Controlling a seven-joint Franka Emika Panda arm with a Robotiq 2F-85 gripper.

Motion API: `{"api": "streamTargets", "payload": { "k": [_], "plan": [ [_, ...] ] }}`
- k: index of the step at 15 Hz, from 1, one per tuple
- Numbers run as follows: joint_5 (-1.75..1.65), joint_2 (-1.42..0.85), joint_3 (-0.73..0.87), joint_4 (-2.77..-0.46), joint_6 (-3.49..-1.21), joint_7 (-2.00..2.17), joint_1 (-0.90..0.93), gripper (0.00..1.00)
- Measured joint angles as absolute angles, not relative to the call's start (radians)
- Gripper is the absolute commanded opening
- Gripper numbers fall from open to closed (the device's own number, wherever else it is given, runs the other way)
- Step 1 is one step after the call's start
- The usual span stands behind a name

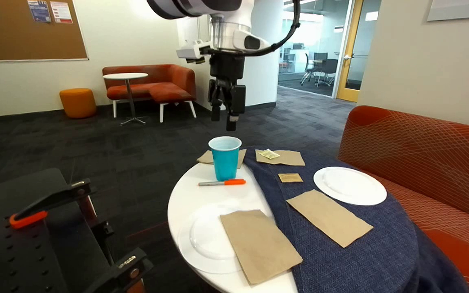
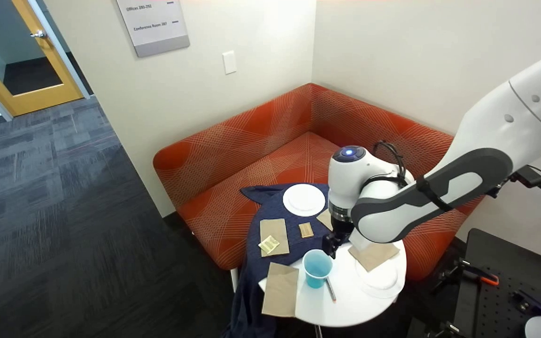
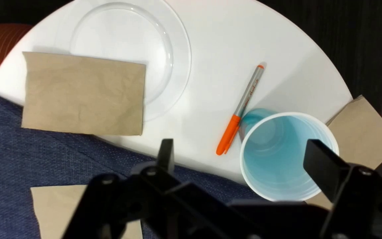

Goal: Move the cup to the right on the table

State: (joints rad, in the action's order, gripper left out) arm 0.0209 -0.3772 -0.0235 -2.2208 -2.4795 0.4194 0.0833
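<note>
A dark blue denim cloth (image 1: 364,260) partly covers the round white table (image 1: 193,195). On its white part stands a turquoise cup (image 1: 225,162); just beside the cup lies an orange-capped marker (image 3: 240,110), near it a brown napkin (image 3: 365,132), farther a clear plate (image 3: 124,36).

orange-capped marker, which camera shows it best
The wrist view: the orange-capped marker lies whole and largest there, with printing visible on its barrel. Both exterior views show it smaller, and in an exterior view the cup blocks its capped end.
</note>
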Motion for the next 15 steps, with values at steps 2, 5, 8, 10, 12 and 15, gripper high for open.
{"api": "streamTargets", "payload": {
  "k": [2, 5, 8, 10, 12, 15],
  "plan": [
    [0.021, -0.397, -0.02, -2.202, -2.48, 0.418, 0.083, 1.0],
    [0.02, -0.437, -0.01, -2.165, -2.481, 0.417, 0.084, 1.0],
    [0.02, -0.479, -0.003, -2.13, -2.488, 0.413, 0.084, 1.0],
    [0.021, -0.506, -0.003, -2.109, -2.488, 0.411, 0.085, 1.0],
    [0.022, -0.531, -0.003, -2.093, -2.488, 0.397, 0.086, 1.0],
    [0.023, -0.563, -0.003, -2.078, -2.488, 0.39, 0.088, 1.0]
  ]
}}
